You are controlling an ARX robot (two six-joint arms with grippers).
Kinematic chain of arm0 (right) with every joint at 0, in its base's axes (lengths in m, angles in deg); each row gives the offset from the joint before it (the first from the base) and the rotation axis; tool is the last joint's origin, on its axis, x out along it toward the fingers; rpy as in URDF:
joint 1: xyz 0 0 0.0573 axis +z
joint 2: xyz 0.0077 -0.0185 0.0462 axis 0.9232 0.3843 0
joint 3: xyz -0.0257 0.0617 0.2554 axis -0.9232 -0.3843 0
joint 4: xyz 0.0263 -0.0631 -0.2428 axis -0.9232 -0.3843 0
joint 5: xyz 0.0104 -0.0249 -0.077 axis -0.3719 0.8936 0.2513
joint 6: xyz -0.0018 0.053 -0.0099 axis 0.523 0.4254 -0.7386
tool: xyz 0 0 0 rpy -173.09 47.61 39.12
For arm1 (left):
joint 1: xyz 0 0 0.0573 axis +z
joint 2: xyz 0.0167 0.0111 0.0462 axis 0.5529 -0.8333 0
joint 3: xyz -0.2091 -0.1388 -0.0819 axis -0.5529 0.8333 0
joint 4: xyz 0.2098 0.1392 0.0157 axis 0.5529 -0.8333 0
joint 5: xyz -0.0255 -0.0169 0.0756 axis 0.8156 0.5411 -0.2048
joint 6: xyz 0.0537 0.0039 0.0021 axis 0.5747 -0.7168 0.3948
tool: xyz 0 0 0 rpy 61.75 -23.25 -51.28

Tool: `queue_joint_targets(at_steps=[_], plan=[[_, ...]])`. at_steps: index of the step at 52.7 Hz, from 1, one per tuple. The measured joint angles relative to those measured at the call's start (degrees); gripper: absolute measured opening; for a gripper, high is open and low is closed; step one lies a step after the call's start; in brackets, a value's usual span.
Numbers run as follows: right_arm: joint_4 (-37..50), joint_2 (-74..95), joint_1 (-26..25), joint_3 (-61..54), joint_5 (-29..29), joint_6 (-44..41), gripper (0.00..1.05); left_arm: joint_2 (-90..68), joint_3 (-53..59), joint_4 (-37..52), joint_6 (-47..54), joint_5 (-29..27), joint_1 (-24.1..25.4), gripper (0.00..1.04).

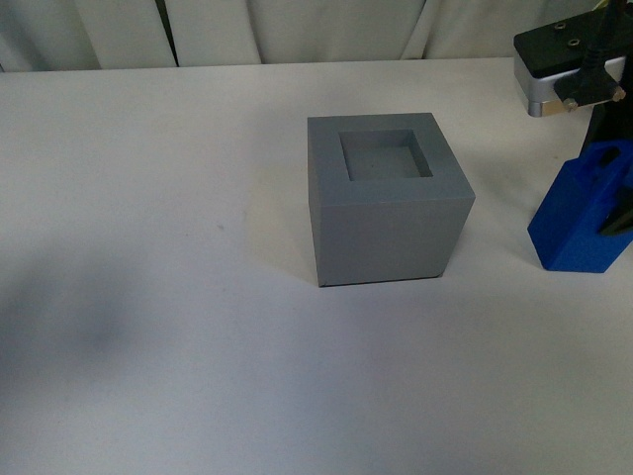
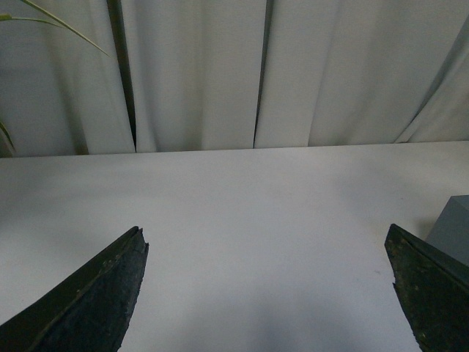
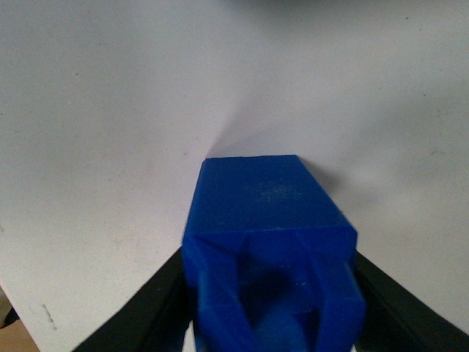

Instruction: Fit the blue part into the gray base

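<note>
Right gripper [image 3: 270, 257] clenched on the blue part [image 1: 579, 223], one black finger [image 3: 157, 312] pressed against each side of its upper end. Part sits at far right edge of the front view, right of the gray base [image 1: 391, 198] and clear of it, leaning a bit. Cannot tell if its bottom touches the table [image 1: 148, 297] or hangs just above; a soft shadow spreads under it in the right wrist view. Black-and-silver wrist housing [image 1: 569, 69] above the part.

Left gripper [image 2: 265, 229] spread wide, nothing between the fingers [image 2: 95, 293], over bare table, with a sliver of the gray base at the edge of its view.

Table is plain matte white with faint specks and a dim shadow patch at near left. Pale pleated curtain [image 2: 198, 73] along the far edge, with a thin green plant leaf [image 2: 51, 22] in front of it.

Blue part: bright blue plastic, square section, flat sides, sloped shoulders; top detail blurred. Gray base: matte gray cube, mid-table, upright, with a square recess open in its top face and nothing in it.
</note>
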Motion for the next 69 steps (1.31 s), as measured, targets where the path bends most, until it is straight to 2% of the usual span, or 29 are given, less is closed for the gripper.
queue_joint_targets(at_steps=[3,17,29,46,69], plan=[[-0.8,0.0,0.0,1.0,-0.2,0.0,0.46,0.0,0.0,0.0,0.0,0.0,0.0,0.99],[-9.6,-2.0,0.5,11.6,-5.9,0.6,0.46,0.0,0.0,0.0,0.0,0.0,0.0,0.99],[-15.4,-2.1,6.3,21.2,-10.0,1.8,0.46,0.0,0.0,0.0,0.0,0.0,0.0,0.99],[-16.0,1.9,12.7,25.0,-9.3,2.9,0.46,0.0,0.0,0.0,0.0,0.0,0.0,0.99],[-16.7,7.1,16.1,30.1,-7.9,3.9,0.46,0.0,0.0,0.0,0.0,0.0,0.0,0.99]])
